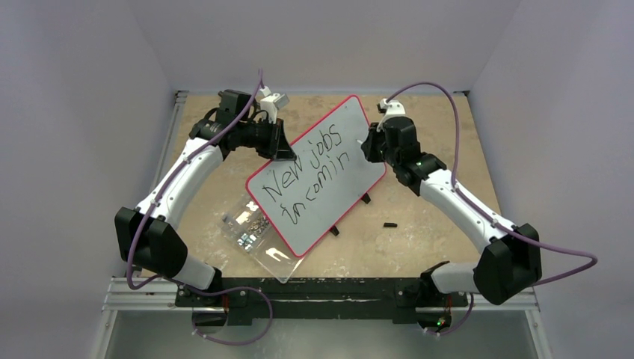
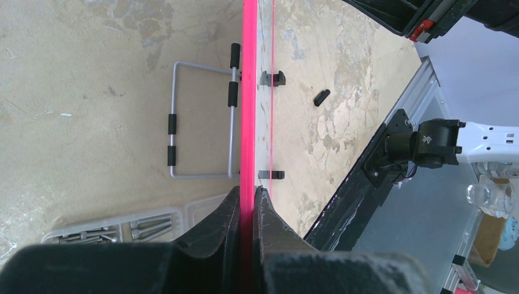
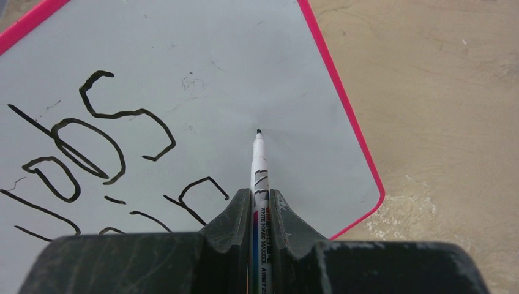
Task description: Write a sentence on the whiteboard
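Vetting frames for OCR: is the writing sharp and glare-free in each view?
Top external: the sentence is small but legible, even light, no glare. Right wrist: strokes crisp, no glare around the marker. Left wrist: the whiteboard is edge-on, no writing shown.

whiteboard (image 1: 353,123) with black handwritten sentence (image 1: 314,176)

Two white robot arms with black joints stand on bases at the near table edge. The left arm (image 1: 179,176) reaches forward, then bends inward at the elbow so that its wrist points toward the centre. The left gripper (image 2: 248,195) has its two black fingers pressed tight on either face of the whiteboard (image 2: 248,92), at its edge. The right arm (image 1: 457,200) mirrors this pose, reaching forward and inward. The right gripper (image 3: 260,195) is clamped on a marker (image 3: 259,156), whose tip points away from the wrist.
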Robot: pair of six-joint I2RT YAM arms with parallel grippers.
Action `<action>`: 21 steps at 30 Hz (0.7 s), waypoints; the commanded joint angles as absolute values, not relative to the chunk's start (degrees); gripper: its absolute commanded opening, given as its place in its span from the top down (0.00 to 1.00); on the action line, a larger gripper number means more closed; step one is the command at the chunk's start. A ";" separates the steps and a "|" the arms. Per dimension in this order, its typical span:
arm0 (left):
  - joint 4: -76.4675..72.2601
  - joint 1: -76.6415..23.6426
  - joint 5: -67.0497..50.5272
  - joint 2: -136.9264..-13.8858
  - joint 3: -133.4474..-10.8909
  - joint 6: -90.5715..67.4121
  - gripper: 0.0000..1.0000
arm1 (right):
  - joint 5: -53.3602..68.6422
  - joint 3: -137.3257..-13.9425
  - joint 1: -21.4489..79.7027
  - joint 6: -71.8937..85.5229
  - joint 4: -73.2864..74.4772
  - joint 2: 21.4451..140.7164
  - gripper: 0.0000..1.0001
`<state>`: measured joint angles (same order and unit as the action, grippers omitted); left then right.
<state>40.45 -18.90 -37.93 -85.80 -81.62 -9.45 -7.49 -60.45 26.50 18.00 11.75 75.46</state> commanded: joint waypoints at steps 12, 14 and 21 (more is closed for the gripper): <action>38.61 -18.98 -34.36 -84.29 -82.70 -5.45 1.00 | -0.17 -61.84 26.15 17.84 7.11 76.05 1.00; 38.59 -18.98 -34.36 -84.24 -82.71 -5.39 1.00 | 0.46 -61.25 26.17 17.63 6.78 75.92 1.00; 38.69 -18.98 -34.19 -84.11 -82.75 -5.36 1.00 | 3.75 -57.49 26.18 18.36 6.27 74.79 1.00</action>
<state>40.82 -18.87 -37.71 -85.80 -81.62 -9.52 -0.71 -59.70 25.85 17.98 8.56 76.20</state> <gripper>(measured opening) 0.048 0.094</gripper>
